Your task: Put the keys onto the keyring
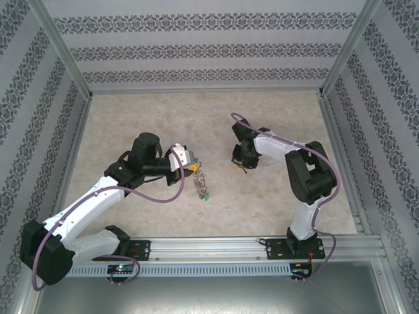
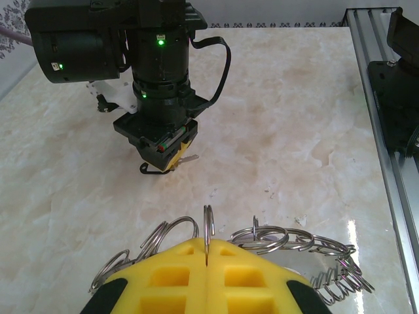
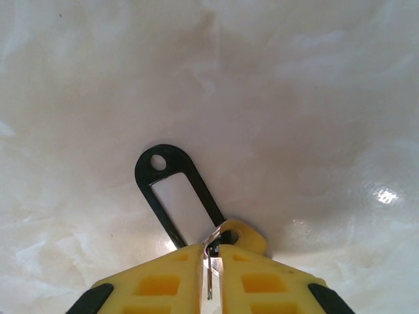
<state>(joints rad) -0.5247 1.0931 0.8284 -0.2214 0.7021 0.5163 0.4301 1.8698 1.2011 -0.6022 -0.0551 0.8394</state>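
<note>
The left gripper point(image 2: 207, 256) clenches the keyring point(image 2: 288, 241), the right gripper point(image 3: 211, 261) grasps a key point(image 3: 209, 281) with black tag point(image 3: 175, 196) just above the table point(image 2: 281, 118), well apart; meeting slowly at 1 wire loop point(image 2: 173, 229) seems best.

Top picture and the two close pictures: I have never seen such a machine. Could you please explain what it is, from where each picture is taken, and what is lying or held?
This is a robot with a left arm and a right arm, bolted at the near edge of a marble-patterned table. The top picture looks down from above and behind them. The other two come from a camera on each wrist, so the yellow shapes at the bottom are that arm's own fingers. The left gripper is shut on one ring of a bunch of wire rings. The right gripper is shut on a thin silver piece, probably a key, next to a black plastic tag.
</note>
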